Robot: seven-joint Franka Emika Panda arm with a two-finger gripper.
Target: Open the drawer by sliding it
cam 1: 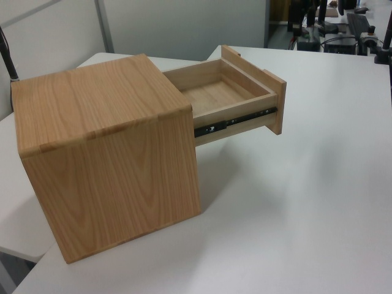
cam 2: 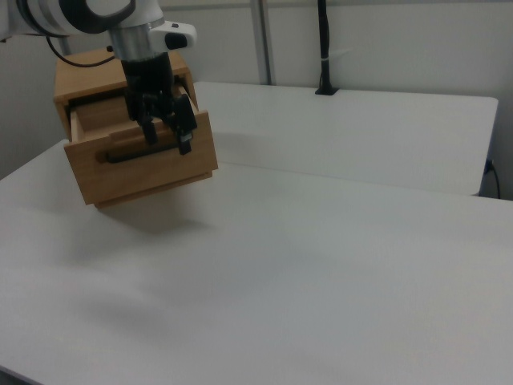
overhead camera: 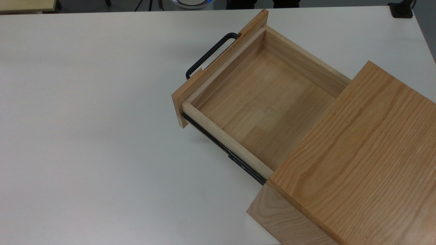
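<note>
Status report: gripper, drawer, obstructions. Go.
Gripper open, holding nothing. Drawer slid well out of the casing, empty inside; handle free. Nothing in the drawer's path on the table.

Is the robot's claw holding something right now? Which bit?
Nothing. The gripper has its jaws open and empty, and the top view shows the black handle of the drawer free.
</note>
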